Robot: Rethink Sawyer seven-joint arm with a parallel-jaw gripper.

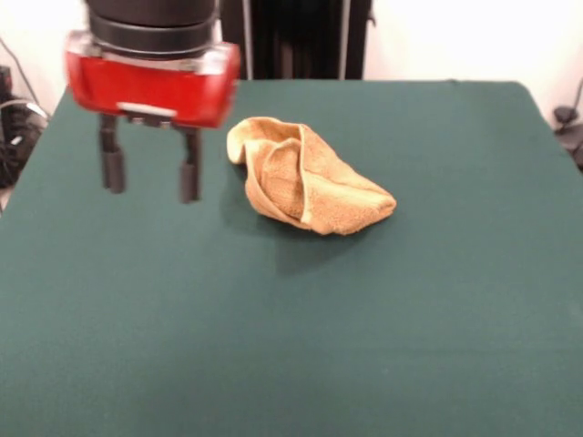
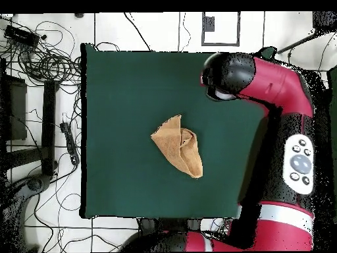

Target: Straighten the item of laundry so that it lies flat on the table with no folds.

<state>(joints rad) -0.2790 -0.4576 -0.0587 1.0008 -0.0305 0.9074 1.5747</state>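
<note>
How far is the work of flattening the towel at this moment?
Nothing looks done: the towel lies crumpled and folded over itself near the middle of the table. The gripper hangs open and empty above the table beside the towel, not touching it. Grasping an edge and spreading the towel flat remains.

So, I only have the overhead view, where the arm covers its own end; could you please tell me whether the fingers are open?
Observer: Yes. In the front view the gripper has its fingers spread apart, with nothing between them.
Operator: Thank you. Are they touching the towel?
Observer: No. They hang to one side of the yellow-orange towel, with bare green table showing between them.
Operator: And does the towel lie flat?
Observer: No. It is bunched, with a fold standing up as a ridge along its middle.
</note>
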